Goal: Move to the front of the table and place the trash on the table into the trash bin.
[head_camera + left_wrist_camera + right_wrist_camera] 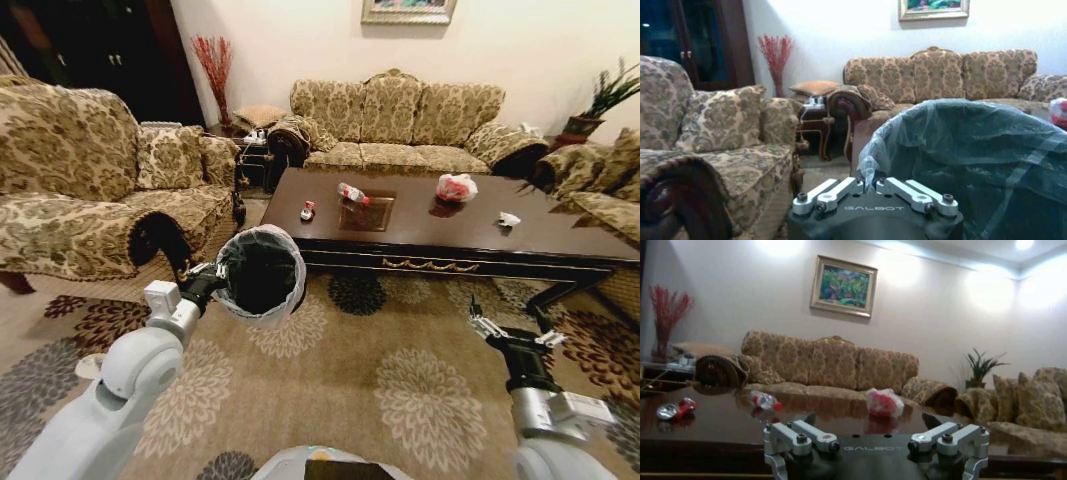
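We stand on the patterned carpet short of the table [540, 240], a long glossy dark brown coffee table with gold trim, and the main risk lies with what we carry: our left gripper [212, 277] is clamped on the thin liner at the rim of the trash bin [262, 275], a small round black bin held up off the floor and tilted so its mouth faces us. In our judgement the filmy liner could slip or tear, or the swinging bin could bump the table edge as we close in. Our right gripper [510, 325] hangs low in front of the table with fingers spread wide and nothing in them. The trash is well apart along the tabletop: a red-and-white wrapper [308, 210], a clear red-labelled bottle [352, 194] lying on its side, a red-and-white bag bundle [456, 187] and a white paper scrap [509, 219]. Light, crinkly pieces like these could skid away under a careless pinch.
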Controlling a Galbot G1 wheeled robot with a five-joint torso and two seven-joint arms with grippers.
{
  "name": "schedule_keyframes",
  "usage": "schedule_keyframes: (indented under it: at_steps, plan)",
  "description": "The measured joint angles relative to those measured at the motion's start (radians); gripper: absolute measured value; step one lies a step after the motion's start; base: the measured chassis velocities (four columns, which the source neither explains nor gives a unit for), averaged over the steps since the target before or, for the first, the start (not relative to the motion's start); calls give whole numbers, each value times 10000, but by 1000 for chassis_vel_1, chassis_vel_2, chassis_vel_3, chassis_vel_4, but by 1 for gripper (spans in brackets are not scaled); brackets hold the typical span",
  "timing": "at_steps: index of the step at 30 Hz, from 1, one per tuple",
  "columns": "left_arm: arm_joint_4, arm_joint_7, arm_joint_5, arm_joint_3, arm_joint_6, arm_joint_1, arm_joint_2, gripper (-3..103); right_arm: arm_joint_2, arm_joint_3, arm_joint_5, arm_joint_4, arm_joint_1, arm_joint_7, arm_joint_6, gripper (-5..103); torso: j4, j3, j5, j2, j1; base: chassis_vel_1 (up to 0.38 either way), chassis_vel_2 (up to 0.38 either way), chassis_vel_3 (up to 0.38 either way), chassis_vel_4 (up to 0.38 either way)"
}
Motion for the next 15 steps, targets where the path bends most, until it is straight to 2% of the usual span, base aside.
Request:
schedule_keyframes:
  at_steps: [15]
  plan:
    - [-187, 69, 276, 181, 52, 212, -213, 4, 48, 25, 1, 66, -104, -3, 14, 100, -1, 297, 1, 482, 182, 0, 0, 0, 0]
